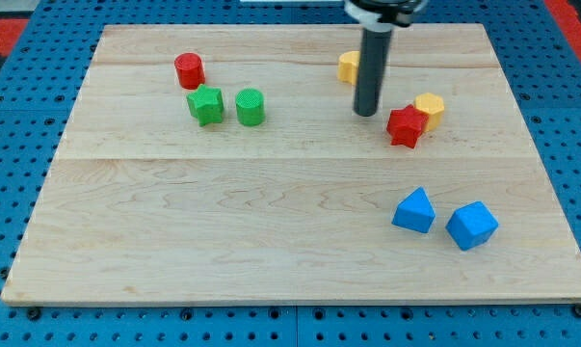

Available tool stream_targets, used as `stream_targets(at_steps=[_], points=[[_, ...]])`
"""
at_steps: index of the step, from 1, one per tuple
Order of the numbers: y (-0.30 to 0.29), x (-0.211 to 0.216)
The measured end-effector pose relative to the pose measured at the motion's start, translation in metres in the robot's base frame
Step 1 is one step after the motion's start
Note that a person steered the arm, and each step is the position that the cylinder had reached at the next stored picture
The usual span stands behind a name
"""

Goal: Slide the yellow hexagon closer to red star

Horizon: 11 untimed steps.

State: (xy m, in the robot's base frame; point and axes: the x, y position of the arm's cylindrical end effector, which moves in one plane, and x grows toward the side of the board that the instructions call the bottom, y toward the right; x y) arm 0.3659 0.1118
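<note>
The arm shows only its last part at the view's top: a plain, straight, round rod, dark charcoal to black, with a smooth matte surface and a faint paler sheen running down its length. Above the rod sits a wider black collar with a thin white or silvery band on it, cut off by the top edge of the view, so the rest of the arm stays out of sight. My tip point(366, 113) is blunt and flat-ended, the same dark colour as the shaft, with no markings, screws or cables visible anywhere on it.
</note>
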Motion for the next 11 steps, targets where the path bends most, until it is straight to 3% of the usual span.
stream_targets(at_steps=[1, 2, 3, 4, 5, 7, 9, 11], points=[[0.020, 0.032], [0.020, 0.101], [0.001, 0.088], [-0.019, 0.022], [0.032, -0.009], [0.064, -0.028], [0.072, 0.037], [0.124, 0.009]])
